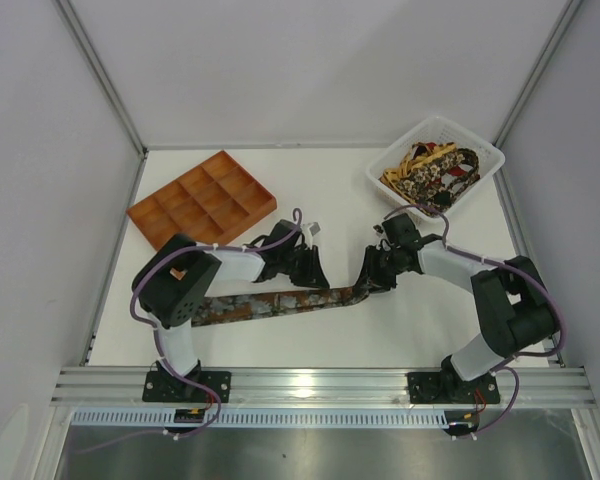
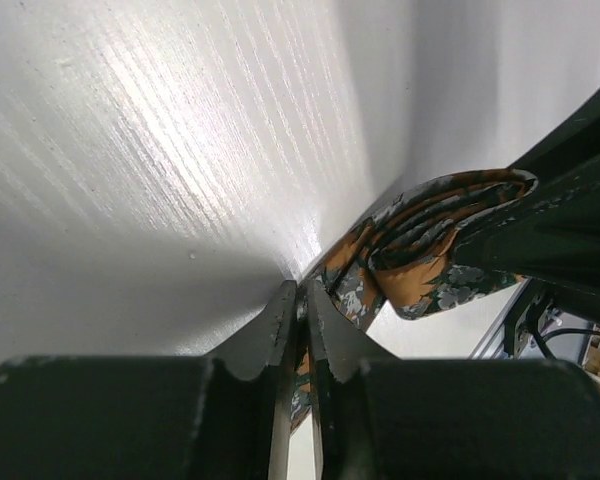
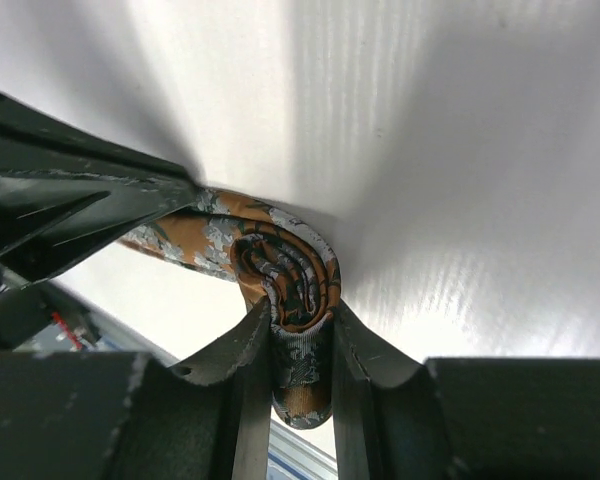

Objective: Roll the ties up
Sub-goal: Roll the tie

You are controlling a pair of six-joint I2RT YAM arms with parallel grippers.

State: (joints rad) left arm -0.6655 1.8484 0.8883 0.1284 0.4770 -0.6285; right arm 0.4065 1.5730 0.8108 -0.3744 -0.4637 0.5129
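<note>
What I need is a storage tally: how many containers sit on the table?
2: an orange plastic compartment tray, back left; a white slatted plastic basket, back right. None seems hidden.

Top cam: bright, even overhead light, sharp, faint soft shadows on white surface (image 1: 410, 335). Wrist cams: strong glare streaks on it, left tool (image 2: 300, 298) dark & blurry near lens, far bg soft.

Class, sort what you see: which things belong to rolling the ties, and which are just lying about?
Belongs: tie on the table; left gripper and right gripper, both pinching it; spare ties.
Lying about: orange tray; white basket, merely holding the spare ties.
</note>
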